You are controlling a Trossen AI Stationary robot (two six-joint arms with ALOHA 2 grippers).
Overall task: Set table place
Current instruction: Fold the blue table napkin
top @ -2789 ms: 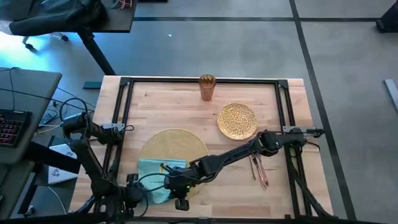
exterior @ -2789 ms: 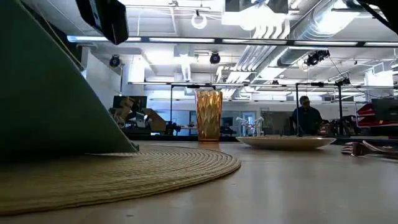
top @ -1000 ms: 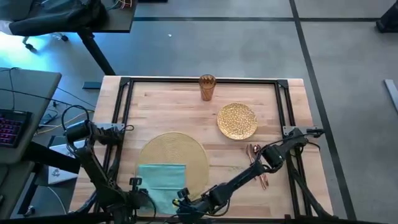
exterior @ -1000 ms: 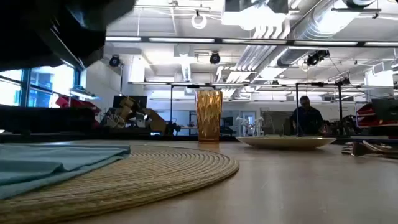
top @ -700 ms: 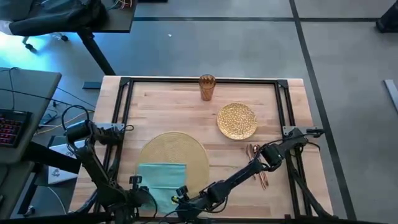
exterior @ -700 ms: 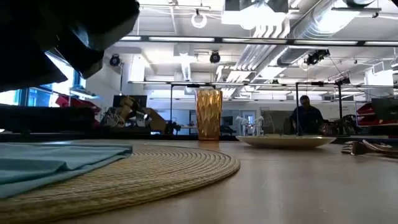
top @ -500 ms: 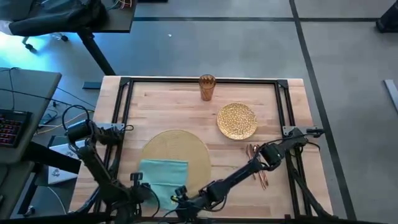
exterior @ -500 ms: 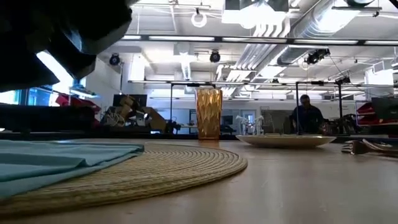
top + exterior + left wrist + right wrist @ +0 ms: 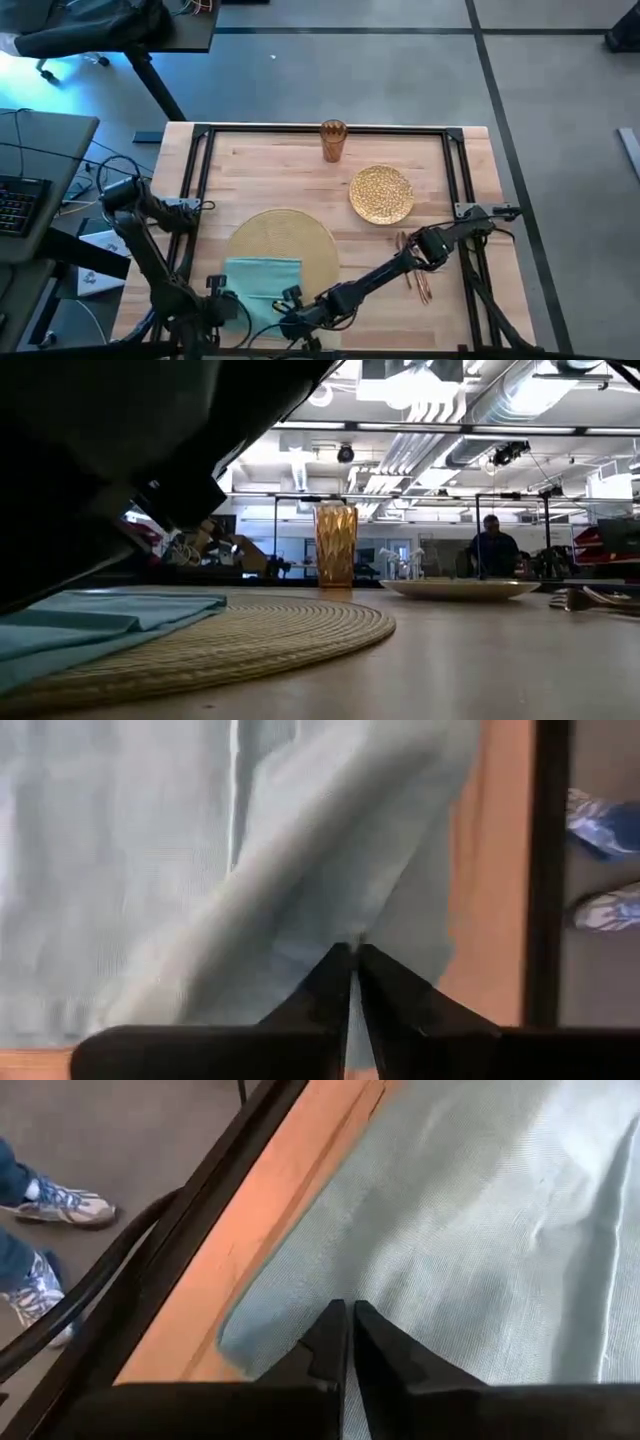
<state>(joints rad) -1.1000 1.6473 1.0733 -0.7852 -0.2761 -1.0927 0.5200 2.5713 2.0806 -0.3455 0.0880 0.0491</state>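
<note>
Napkin [image 9: 262, 285] flat across placemat [image 9: 285, 245] at 7 o'clock | left gripper [image 9: 353, 956] pinched on its fold | right gripper [image 9: 349, 1312] closed over cloth edge

Napkin [image 9: 262, 285] matt teal cloth; placemat [image 9: 285, 245] rough woven; plate [image 9: 381, 193] glittery; table [image 9: 280, 180] smooth wood.

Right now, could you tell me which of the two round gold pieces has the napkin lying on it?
The placemat; the napkin overlaps its near edge. The plate lies bare.
</note>
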